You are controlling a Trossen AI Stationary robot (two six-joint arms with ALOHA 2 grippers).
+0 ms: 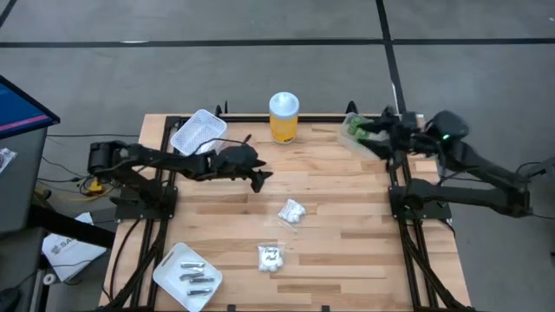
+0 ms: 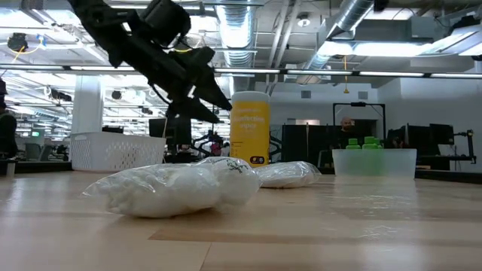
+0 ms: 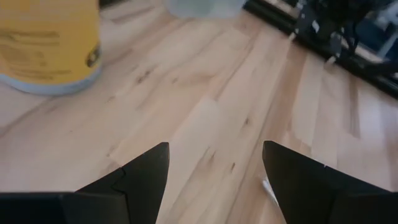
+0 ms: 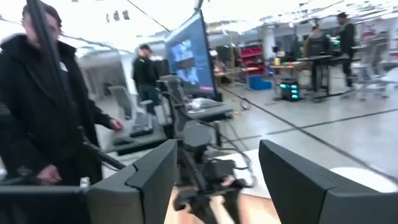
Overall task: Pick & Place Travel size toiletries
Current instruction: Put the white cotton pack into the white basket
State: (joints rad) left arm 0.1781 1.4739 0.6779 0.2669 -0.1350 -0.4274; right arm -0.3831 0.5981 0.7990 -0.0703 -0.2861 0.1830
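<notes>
White packets (image 1: 291, 212) are seen lying mid-bench, silvery tubes (image 1: 196, 278) in a near-corner tray (image 1: 166, 267), green pieces (image 1: 356, 128) in the clear tub (image 1: 347, 139). Above bare wood beside the yellow jar (image 1: 284, 116), the left gripper (image 1: 257, 178) is held with fingers spread, empty. Over the tub, the right gripper (image 1: 368, 127) is likewise held wide and empty.

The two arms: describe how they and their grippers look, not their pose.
Both arms are matte black, built of slim jointed links on black frame bases bolted at the table edges. The left gripper and the right gripper each end in two broad, wedge-shaped black fingers. The right arm carries a small green light; dark cables trail from the bases.
</notes>
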